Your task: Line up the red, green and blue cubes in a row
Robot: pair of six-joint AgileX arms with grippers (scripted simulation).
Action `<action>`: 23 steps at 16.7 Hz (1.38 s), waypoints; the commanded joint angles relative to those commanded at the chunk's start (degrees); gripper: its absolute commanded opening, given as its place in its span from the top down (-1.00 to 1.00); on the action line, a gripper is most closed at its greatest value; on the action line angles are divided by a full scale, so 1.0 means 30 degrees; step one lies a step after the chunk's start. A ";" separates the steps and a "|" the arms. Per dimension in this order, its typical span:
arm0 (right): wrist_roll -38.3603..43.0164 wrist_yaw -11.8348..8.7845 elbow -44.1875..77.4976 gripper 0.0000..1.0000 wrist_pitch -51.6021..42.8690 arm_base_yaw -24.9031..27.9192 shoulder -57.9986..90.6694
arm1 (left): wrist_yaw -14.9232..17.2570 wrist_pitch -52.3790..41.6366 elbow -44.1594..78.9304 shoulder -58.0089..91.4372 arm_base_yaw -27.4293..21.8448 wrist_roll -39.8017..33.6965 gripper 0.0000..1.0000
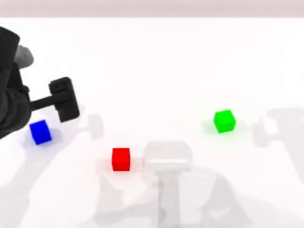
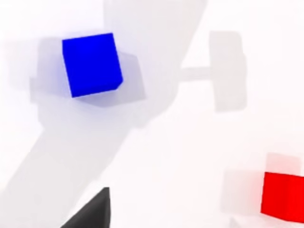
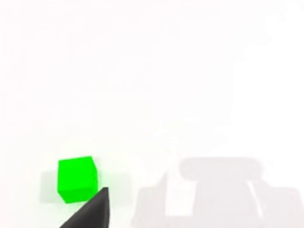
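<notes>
Three small cubes are seen resting on a white table (image 1: 156,61), each flat on one face and well apart from the others. From above, the red cube (image 1: 120,159) is placed low and a little left of the table's middle, with its sides squared to the table's edges. The blue cube (image 1: 40,132) is found toward ten o'clock from the red one, near the left side, and is turned slightly off square. The green cube (image 1: 224,121) is found toward two o'clock from the red one, on the right half, and is likewise rotated a little. Since every cube is equal on all sides, no long axis can be given; only these small turns can be told. No straight row is formed: the red cube lies lower than the other two. The left gripper (image 1: 64,99) is seen dark above the table at the left, at about one o'clock from the blue cube and clear of it; nothing is held by it, but whether its fingers are spread or pressed together cannot be told. In the left wrist view the blue cube (image 2: 91,64) and part of the red cube (image 2: 283,196) are shown, with one dark fingertip (image 2: 92,213) at the edge. The right gripper is not seen from above; in the right wrist view only one dark fingertip (image 3: 90,211) is shown, just beside the green cube (image 3: 76,179), so its state cannot be told either.
</notes>
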 joint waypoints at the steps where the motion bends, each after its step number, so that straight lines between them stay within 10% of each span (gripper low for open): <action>1: 0.0154 0.0017 0.1746 -1.00 -0.1183 0.0390 0.2294 | -0.0015 0.1002 -0.1601 -0.1984 0.0694 0.0529 -1.00; 12: 0.1709 0.0066 1.8025 -1.00 -1.2324 0.4183 2.2861 | 0.0468 1.1110 -1.5154 -1.9197 0.5852 0.8066 -1.00; 23: 0.2060 0.0027 2.1955 -1.00 -1.4415 0.4918 2.6873 | 0.0789 1.3867 -1.7249 -2.2843 0.6581 1.0285 -1.00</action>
